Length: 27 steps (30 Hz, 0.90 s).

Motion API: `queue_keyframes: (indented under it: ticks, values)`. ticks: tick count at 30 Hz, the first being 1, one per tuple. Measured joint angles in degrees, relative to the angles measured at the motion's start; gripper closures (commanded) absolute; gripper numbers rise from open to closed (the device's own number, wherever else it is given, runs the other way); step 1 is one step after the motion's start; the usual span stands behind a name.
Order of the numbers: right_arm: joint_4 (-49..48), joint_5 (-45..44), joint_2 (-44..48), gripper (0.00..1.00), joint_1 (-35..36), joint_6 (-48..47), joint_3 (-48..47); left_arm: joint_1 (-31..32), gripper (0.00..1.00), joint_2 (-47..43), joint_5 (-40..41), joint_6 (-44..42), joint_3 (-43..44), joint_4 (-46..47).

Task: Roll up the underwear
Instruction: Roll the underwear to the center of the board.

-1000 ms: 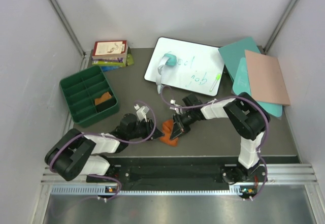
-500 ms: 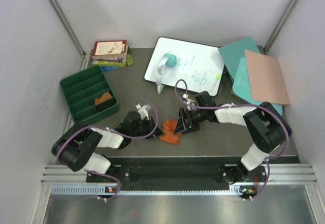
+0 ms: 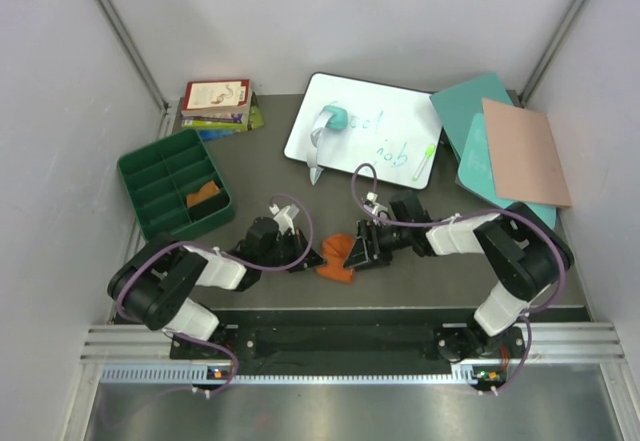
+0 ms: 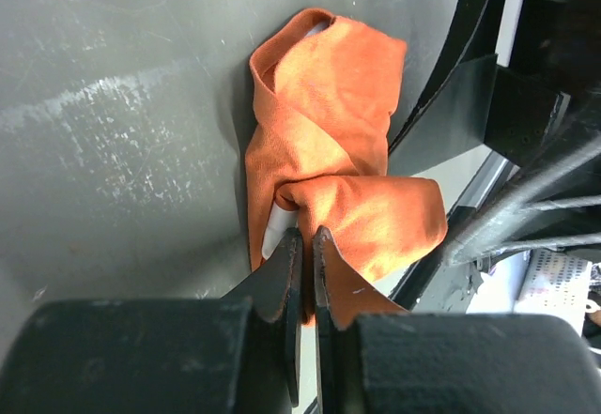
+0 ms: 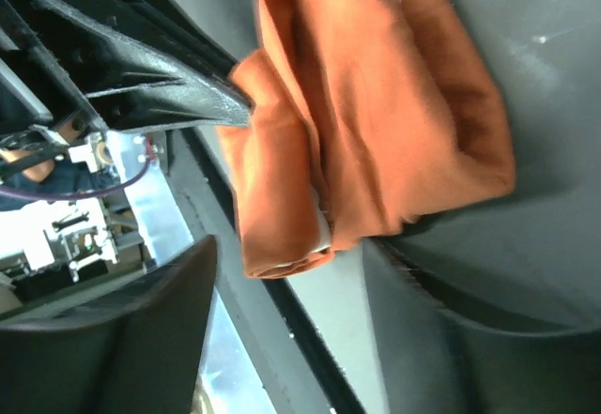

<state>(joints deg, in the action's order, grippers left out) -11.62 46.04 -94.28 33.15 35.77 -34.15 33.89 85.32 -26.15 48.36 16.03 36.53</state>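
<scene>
The rust-orange underwear [image 3: 338, 258] lies bunched and partly rolled near the table's front edge, with a sliver of pale waistband showing. In the left wrist view the underwear [image 4: 329, 142] fills the middle, and my left gripper [image 4: 306, 243] is shut on a fold at its near end. My left gripper [image 3: 306, 259] touches the bundle's left side. My right gripper [image 3: 356, 251] sits against its right side. In the right wrist view the right gripper [image 5: 300, 268] stands open, the rolled end of the underwear [image 5: 376, 123] lying just ahead of its spread fingers [image 5: 141, 339].
A green compartment tray [image 3: 135, 176] at the left holds an orange-tan bundle [image 3: 203, 194]. Books [image 3: 215, 106] are stacked behind it. A whiteboard [image 3: 365, 131] with a teal item [image 3: 330, 119] lies at the back. Teal and pink boards [image 3: 520, 151] sit at the right.
My right gripper has opened, let go of the underwear and drawn slightly right. My left gripper has closed on the cloth.
</scene>
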Motion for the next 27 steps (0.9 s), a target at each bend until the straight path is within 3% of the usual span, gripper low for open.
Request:
queue_keyframes:
  ticks: [3, 4, 5, 9, 12, 18, 23, 27]
  values:
    - [-0.11, -1.51, -1.01, 0.61, 0.04, 0.35, 0.0, 0.0, 0.91, 0.59, -0.17, 0.72, -0.02, 1.03]
    - [-0.09, -2.12, -1.22, 0.7, 0.04, 0.42, 0.04, 0.0, 0.89, 0.7, -0.17, 1.05, -0.04, 1.29]
    - [0.0, -2.69, -1.46, 0.74, 0.04, 0.5, 0.04, 0.0, 0.77, 0.72, -0.17, 1.44, -0.11, 1.55]
    - [0.5, -4.94, -2.19, 0.95, 0.04, 0.85, 0.04, 0.0, 0.52, 0.39, 0.09, 2.82, -0.46, 2.47]
    - [0.94, -5.9, -2.34, 0.99, 0.04, 1.18, 0.0, 0.02, 0.45, -1.88, 1.22, 3.63, -0.85, 2.03]
    - [1.62, -5.42, -3.19, 1.0, 0.04, 1.4, -0.81, 0.02, 0.44, -5.7, 5.4, 2.25, -1.42, -2.29]
    - [1.81, -4.61, -3.93, 1.0, -0.07, 1.4, -1.29, 0.02, 0.45, -4.0, 5.46, 1.9, -1.42, -0.04]
    - [2.19, -4.48, -4.15, 1.0, -0.07, 1.4, -1.6, 0.02, 0.64, -0.42, 4.42, 2.69, -1.42, 4.72]
